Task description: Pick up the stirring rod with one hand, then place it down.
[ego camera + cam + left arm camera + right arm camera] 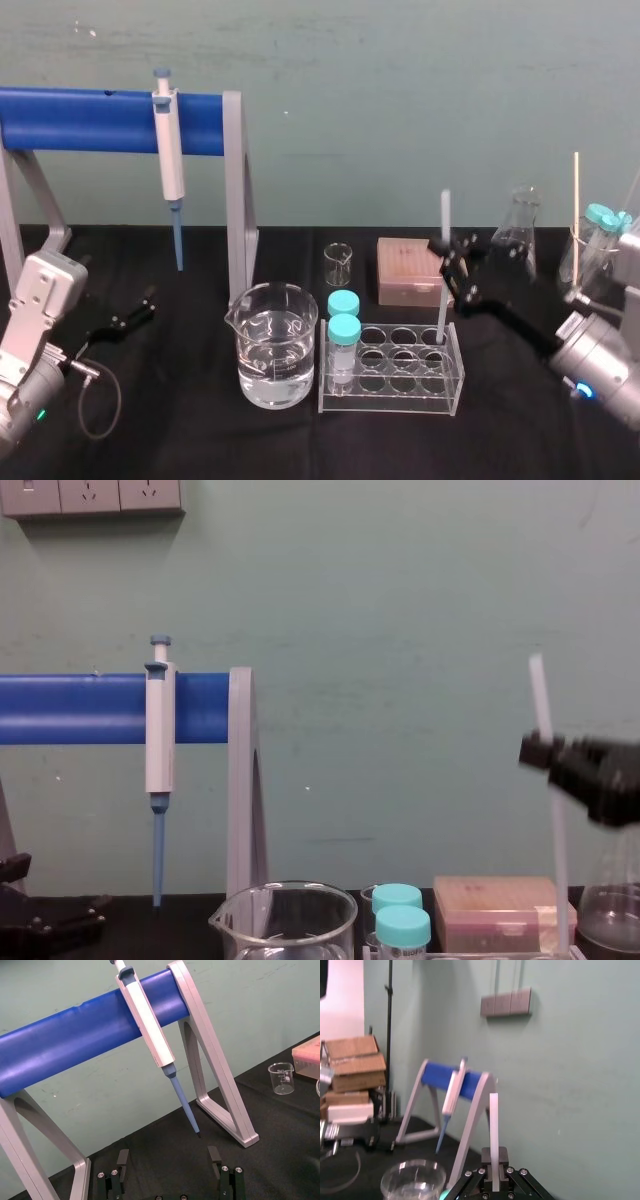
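**Right gripper [447, 265] clamped on the stirring rod [445, 215]; left gripper [168, 1157] parked, holding nothing.**

Right jaws are closed from both sides on the rod, about a third of the way down from its top, and touch nothing else. The rod is thin, straight, translucent white and nearly upright. Its upper part stands clear above the gripper and its lower end reaches into the back right well of the clear tube rack [390, 402], right of two teal-capped vials [344, 335]. Cannot tell whether the tip meets the rack floor. Left jaws are spread wide, low over the table's left side, before the pipette stand [220, 1085].
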Robot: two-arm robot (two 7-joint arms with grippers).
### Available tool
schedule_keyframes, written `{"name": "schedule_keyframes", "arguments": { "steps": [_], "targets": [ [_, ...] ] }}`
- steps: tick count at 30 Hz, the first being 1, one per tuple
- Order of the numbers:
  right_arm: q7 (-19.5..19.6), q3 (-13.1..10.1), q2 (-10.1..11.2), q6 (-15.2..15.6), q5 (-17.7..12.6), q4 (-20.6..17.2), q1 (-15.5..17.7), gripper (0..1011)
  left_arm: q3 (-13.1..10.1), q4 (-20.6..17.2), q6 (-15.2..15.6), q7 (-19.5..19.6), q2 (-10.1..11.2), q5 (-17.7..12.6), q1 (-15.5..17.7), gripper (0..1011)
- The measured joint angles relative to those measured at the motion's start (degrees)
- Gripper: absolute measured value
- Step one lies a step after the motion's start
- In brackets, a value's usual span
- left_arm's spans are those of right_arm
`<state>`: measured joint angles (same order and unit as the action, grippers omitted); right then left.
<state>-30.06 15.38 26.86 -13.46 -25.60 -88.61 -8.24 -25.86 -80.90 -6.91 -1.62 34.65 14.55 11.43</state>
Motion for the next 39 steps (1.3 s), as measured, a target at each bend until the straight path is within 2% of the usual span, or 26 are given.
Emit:
{"name": "schedule_keyframes", "arguments": {
  "steps": [2, 10, 39],
  "targets": [
    [-0.2, -1.1, 0.2, -0.3, -0.8, -1.9, -0.4, 69, 0.0, 0.0, 0.0, 0.0, 0.0, 0.0, 0.0, 1000],
    [-0.6, -2.3, 0.7, -1.1, -1.4, -4.6, -1.0, 69, 0.0, 0.0, 0.0, 0.0, 0.0, 0.0, 0.0, 1000],
    [-0.4, -2.2, 0.6, -0.9, -0.5, -4.4, -1.2, 69, 0.0, 0.0, 0.0, 0.0, 0.0, 0.0, 0.0, 1000]
  ]
}}
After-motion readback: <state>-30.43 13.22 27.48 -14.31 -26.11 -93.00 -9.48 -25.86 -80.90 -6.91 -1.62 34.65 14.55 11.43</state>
